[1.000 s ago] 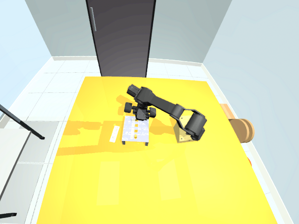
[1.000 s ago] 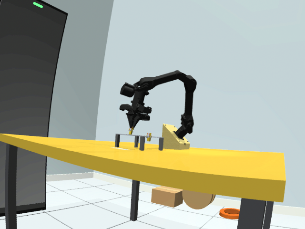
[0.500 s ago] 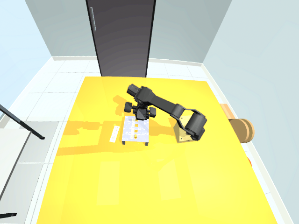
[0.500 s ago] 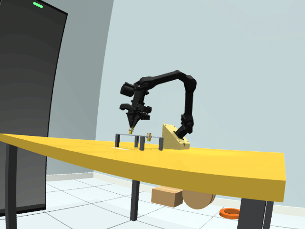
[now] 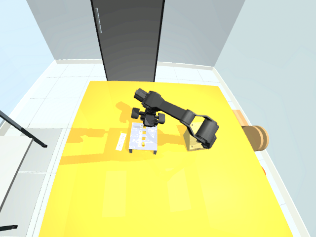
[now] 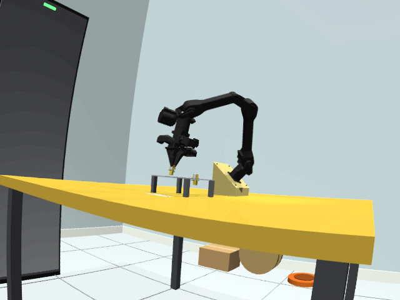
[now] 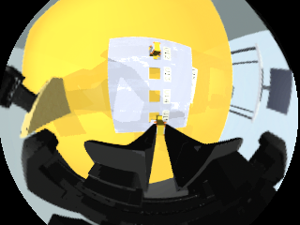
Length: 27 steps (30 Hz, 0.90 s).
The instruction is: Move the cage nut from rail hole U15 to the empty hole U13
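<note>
Yellow cage nut [image 6: 171, 170] [image 7: 160, 120] sits between the tool's [image 6: 172, 166] [image 7: 160, 126] fingertips.

A tall dark cabinet [image 5: 131, 38] [image 6: 35, 129] is standing by a yellow workbench [image 5: 145, 193] [image 6: 225, 209], suggesting a server room or lab.

The fingers [image 6: 173, 165] point downward, nearly together, beneath the arched arm [image 5: 171, 107] [image 6: 213, 102].

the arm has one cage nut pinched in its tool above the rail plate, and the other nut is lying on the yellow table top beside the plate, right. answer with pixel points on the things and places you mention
Not quite: the other nut [image 5: 143, 144] [image 6: 195, 179] [image 7: 155, 51] is seated in a hole of the rail plate [image 5: 150, 138] [image 6: 204, 179] [image 7: 128, 89], as the exterior view shows. The rest is right: the tool [image 6: 172, 165] [image 7: 160, 125] does pinch one cage nut [image 6: 170, 170] [image 7: 160, 120] above the plate.
</note>
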{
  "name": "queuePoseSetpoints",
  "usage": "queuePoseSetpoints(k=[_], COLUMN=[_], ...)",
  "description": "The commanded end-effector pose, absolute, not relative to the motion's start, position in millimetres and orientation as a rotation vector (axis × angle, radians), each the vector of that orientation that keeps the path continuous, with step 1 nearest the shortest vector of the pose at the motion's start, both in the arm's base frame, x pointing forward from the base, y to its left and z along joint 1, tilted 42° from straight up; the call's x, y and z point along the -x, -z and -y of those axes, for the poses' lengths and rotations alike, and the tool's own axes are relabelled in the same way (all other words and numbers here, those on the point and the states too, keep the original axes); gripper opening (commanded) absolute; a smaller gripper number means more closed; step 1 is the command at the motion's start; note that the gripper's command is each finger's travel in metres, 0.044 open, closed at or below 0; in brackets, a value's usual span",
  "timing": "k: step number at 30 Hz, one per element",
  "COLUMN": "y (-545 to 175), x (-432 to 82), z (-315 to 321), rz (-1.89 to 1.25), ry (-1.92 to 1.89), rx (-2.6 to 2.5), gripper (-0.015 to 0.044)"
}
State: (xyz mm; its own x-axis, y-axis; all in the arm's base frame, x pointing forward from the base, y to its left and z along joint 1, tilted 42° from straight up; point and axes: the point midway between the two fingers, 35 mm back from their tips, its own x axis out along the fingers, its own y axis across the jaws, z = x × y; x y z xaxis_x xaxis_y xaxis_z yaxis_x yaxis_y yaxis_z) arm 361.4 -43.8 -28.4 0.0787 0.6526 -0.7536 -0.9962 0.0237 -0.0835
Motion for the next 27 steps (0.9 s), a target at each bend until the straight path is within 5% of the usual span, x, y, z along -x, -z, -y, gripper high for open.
queuePoseSetpoints(k=[1, 27], y=[27.5, 24.3], x=[-361.4, -361.9], z=[44.7, 47.5], rz=[-0.611, -0.612], ry=[-1.409, -1.409], rx=[0.723, 0.724], gripper=[0.0031, 0.0031])
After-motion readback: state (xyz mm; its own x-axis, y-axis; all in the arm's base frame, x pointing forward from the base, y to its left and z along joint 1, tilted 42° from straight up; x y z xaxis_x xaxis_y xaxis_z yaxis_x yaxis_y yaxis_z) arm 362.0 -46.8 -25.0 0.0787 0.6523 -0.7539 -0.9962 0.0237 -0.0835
